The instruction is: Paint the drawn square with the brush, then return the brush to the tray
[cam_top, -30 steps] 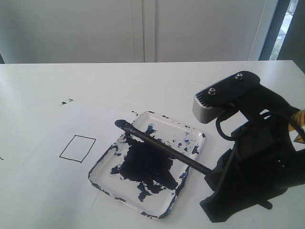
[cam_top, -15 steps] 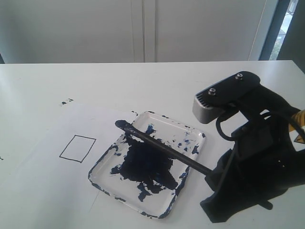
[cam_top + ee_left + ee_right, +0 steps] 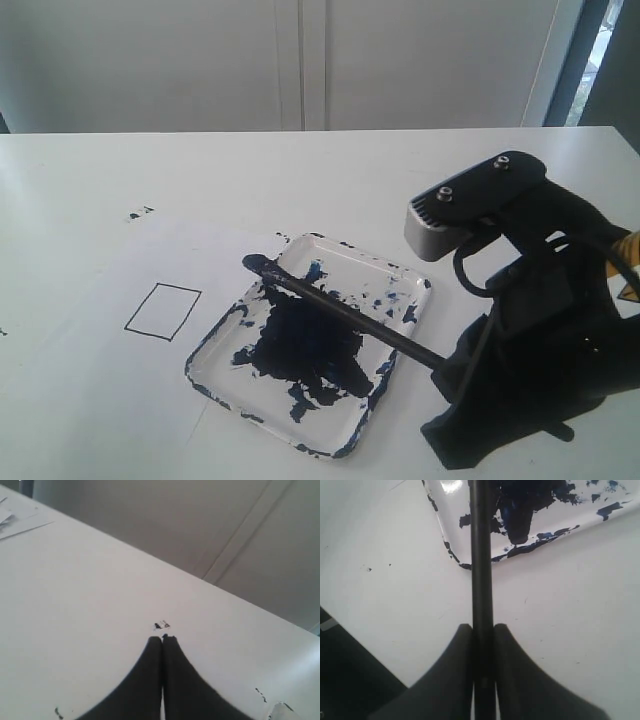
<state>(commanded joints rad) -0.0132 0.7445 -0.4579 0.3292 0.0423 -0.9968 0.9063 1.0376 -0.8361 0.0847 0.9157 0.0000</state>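
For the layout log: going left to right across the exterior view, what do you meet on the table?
drawn square → tray → right gripper. The brush runs from over the tray into the jaws, so it is left out of the order.

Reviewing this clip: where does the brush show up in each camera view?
Exterior: brush slants across the tray, from its upper-left corner down to the right claw.
Left wrist: not in it.
Right wrist: brush runs straight out from the right claw, over the tray's edge.
Shared landmark: the paint-smeared tray, exterior and right wrist.
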